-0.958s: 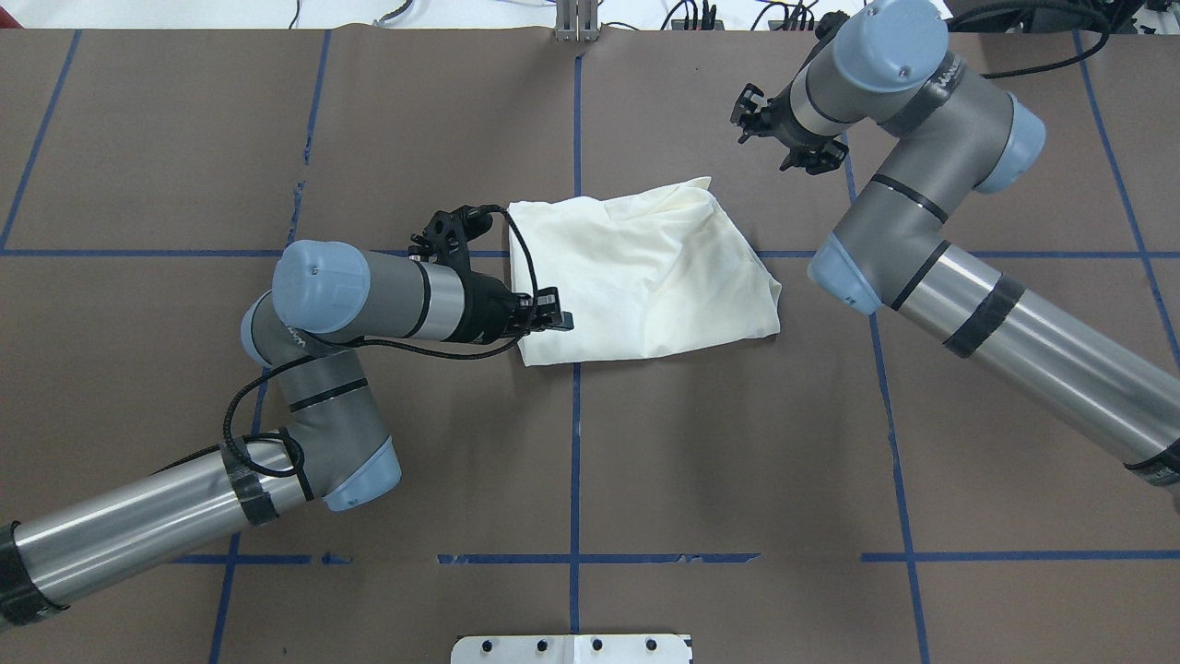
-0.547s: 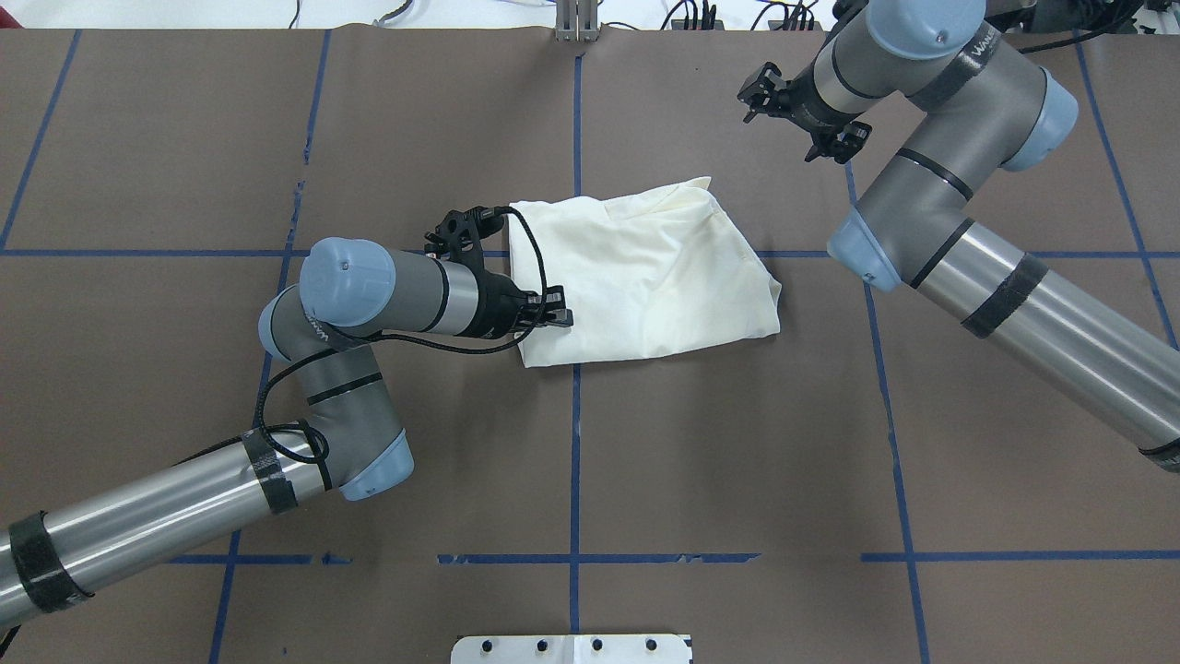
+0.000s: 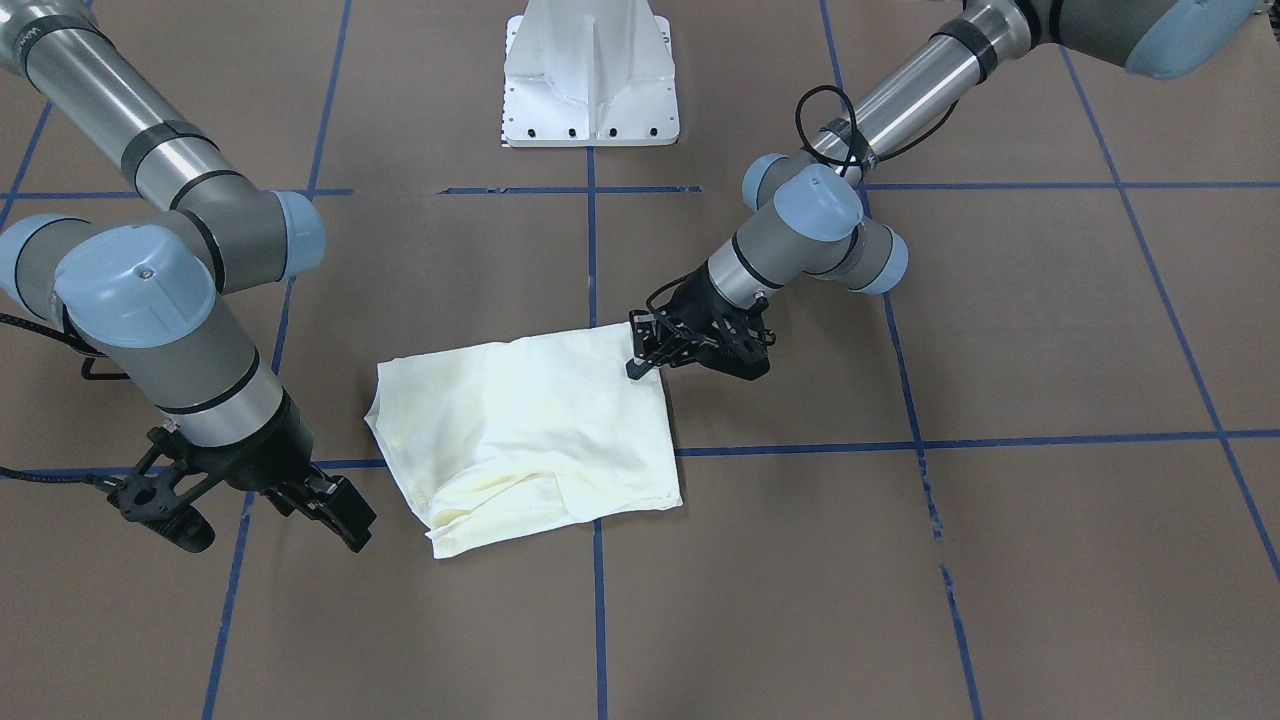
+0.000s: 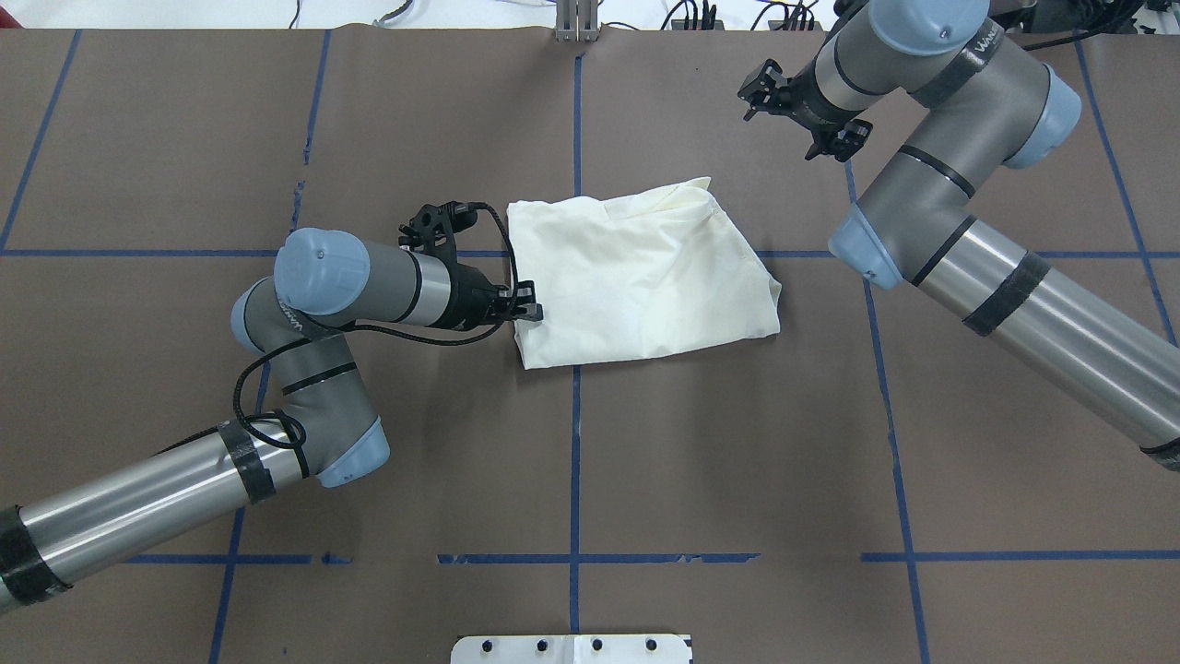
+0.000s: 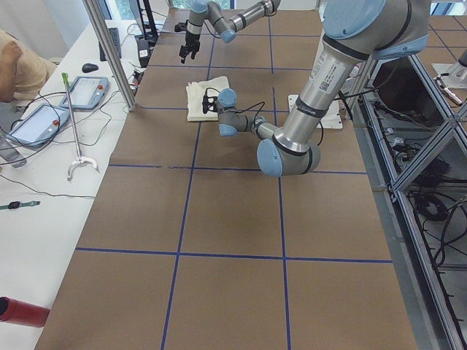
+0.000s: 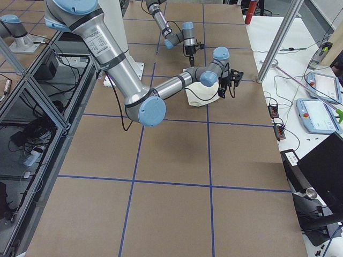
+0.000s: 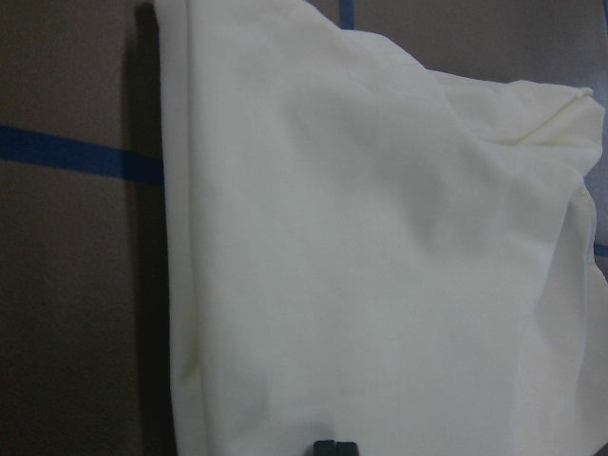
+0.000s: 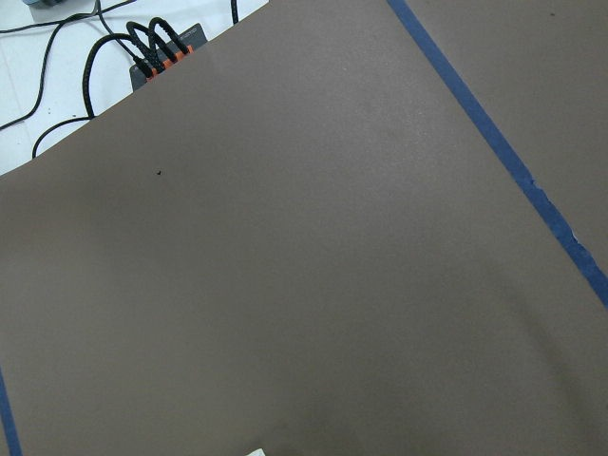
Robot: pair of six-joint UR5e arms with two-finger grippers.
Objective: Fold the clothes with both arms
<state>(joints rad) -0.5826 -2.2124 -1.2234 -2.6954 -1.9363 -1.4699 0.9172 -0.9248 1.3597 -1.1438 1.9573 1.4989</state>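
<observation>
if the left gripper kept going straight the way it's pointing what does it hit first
The shirt: the left gripper points at its side edge, and cloth fills its wrist view. Whether the tips touch it is unclear.

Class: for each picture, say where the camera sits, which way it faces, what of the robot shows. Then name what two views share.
Front-facing: across the table, facing the robot; base, left arm, right arm.
Overhead: behind the robot, looking forward and down; both arms.
Exterior left: table's left end; left arm near.
Exterior right: right end; right arm near.
Left wrist: over the shirt; fingertips only.
Right wrist: over bare table; no arm.
Shared: first two show left hand at shirt's edge.
</observation>
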